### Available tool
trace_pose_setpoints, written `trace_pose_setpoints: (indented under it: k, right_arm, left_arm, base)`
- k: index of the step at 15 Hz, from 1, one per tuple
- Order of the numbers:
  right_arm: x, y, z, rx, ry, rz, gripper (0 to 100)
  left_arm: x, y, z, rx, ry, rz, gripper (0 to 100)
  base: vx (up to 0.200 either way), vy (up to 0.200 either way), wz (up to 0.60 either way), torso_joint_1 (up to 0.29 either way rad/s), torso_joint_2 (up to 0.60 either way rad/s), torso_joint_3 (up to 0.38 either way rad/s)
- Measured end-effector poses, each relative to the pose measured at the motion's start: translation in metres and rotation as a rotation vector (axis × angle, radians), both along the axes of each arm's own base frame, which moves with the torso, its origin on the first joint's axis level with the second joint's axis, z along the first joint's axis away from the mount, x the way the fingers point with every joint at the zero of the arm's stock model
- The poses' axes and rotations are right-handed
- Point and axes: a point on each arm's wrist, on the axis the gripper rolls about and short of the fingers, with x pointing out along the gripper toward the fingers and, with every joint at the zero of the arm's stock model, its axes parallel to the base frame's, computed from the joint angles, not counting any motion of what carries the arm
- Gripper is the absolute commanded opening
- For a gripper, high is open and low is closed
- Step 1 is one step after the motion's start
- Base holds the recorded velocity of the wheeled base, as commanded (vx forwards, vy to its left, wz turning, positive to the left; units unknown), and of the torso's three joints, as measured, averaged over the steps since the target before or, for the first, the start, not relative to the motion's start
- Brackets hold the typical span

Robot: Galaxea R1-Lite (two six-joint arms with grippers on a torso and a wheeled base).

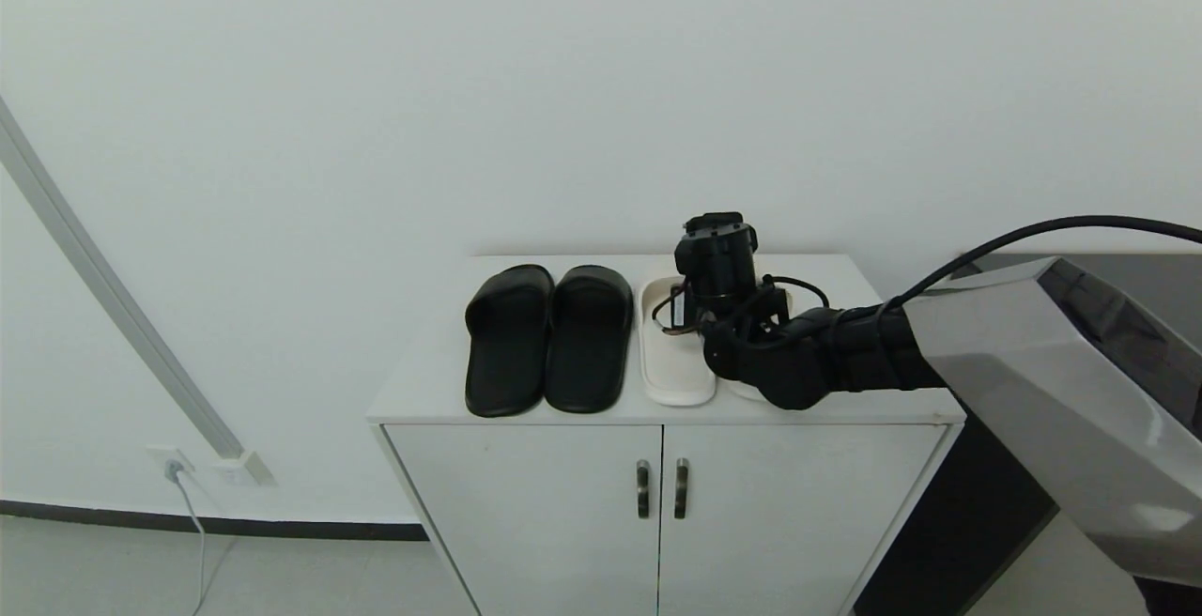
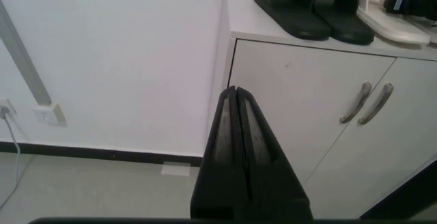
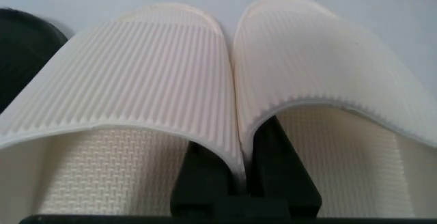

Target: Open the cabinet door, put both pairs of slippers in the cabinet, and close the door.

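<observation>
A pair of black slippers [image 1: 549, 339] [image 2: 314, 5] lies side by side on the white cabinet's top [image 1: 423, 381]. To their right lies a pair of white ribbed slippers [image 1: 671, 362] [image 3: 225, 80]. My right gripper [image 3: 242, 176] sits over the white pair, one finger under each strap, with the two inner strap edges pinched between them. Both cabinet doors [image 1: 535, 513] are closed, and their two handles [image 1: 643, 488] [image 2: 355, 103] meet at the middle. My left gripper [image 2: 235, 98] is about level with the cabinet's top, off the cabinet's left front corner, shut on nothing.
The cabinet stands against a white wall. A wall socket with a plugged cable [image 1: 174, 466] is low on the left, under a slanted grey conduit [image 1: 103, 287]. Open floor lies left of the cabinet. A dark surface [image 1: 1127, 278] adjoins the cabinet's right side.
</observation>
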Motion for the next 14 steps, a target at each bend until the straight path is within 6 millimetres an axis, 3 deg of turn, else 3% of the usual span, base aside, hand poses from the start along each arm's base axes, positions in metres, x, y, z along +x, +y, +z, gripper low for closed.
trace_pose_setpoints:
  k: [3, 6, 10, 14]
  right_arm:
    - [-0.014, -0.009, 0.014, -0.018, 0.001, 0.02, 0]
    - [-0.046, -0.024, 0.035, -0.034, 0.002, 0.139, 0]
    - [-0.116, -0.068, 0.049, -0.084, 0.039, 0.509, 0]
    - [-0.179, -0.109, 0.044, -0.045, 0.097, 0.874, 0]
  left_arm:
    - [0.0, 0.0, 0.0, 0.001, 0.0, 0.0, 0]
    - [0.0, 0.0, 0.0, 0.003, 0.0, 0.0, 0]
    - [0.0, 0.0, 0.0, 0.004, 0.0, 0.0, 0]
    - [0.0, 0.0, 0.0, 0.007, 0.0, -0.001, 0]
  base:
    - [0.0, 0.0, 0.0, 0.0, 0.0, 0.0]
    - [0.0, 0.0, 0.0, 0.0, 0.0, 0.0]
    - [0.0, 0.0, 0.0, 0.0, 0.0, 0.0]
    - [0.0, 0.0, 0.0, 0.0, 0.0, 0.0]
